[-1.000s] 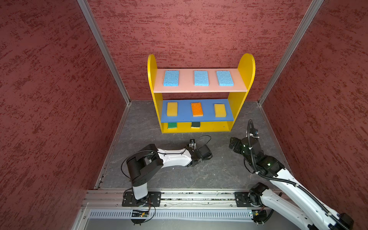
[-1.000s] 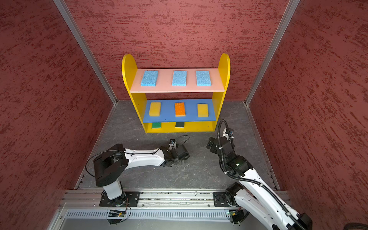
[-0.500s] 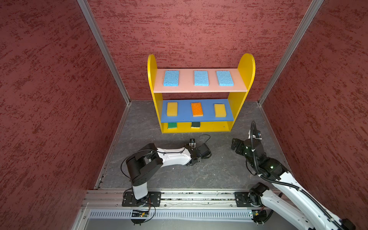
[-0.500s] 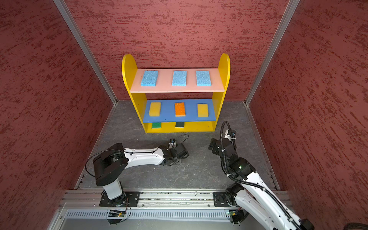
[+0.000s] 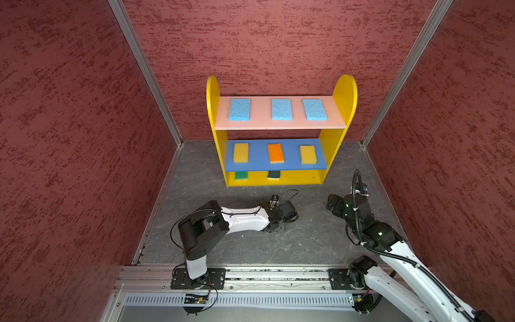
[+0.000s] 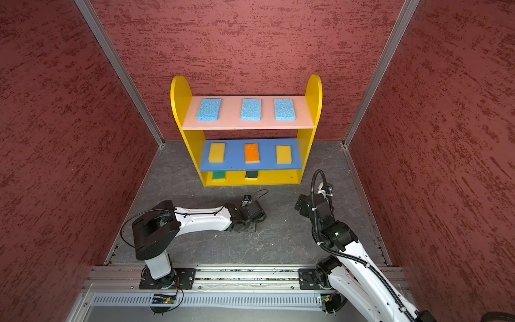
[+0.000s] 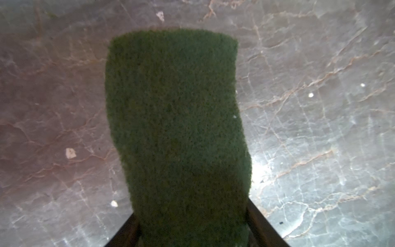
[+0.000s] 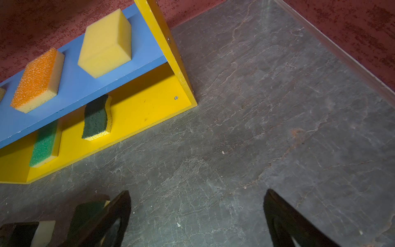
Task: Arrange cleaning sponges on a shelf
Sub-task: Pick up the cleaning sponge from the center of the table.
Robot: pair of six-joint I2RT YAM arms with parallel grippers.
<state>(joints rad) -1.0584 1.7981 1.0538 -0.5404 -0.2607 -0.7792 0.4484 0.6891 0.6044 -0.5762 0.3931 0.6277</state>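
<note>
Left wrist view: the left claw (image 7: 192, 222) pinches a dark green sponge (image 7: 175, 128) by one end, with its fingers (image 7: 259, 222) pressed against both long sides. The sponge sits close over the grey, veined table (image 7: 320, 107); whether it touches I cannot tell.

Right wrist view: the right claw (image 8: 196, 216) is spread wide and empty over bare table. On the yellow base (image 8: 141, 107) of the shelf (image 8: 168, 49) lie a bright green sponge (image 8: 43, 147) and a second dark sponge (image 8: 95, 117), set apart. The stretch of base next to the side panel is free. On the blue board (image 8: 74, 89) above sit an orange sponge (image 8: 36, 81) and a yellow sponge (image 8: 104, 40).

Both top views show the shelf at 12 o'clock against the back wall, the left claw near the table's middle and the right claw toward 3 o'clock. Three blue sponges (image 5: 281, 109) fill the pink board (image 5: 260, 111), and the blue board carries three too.

The step in hand looks like the pick of the last sponge. The next move calls for a lift, then a low, flat slide under the blue board to the base's 3 o'clock end. Rough red walls (image 5: 278, 41) close the table on three sides, and a metal rail (image 5: 278, 274) runs along 6 o'clock.
</note>
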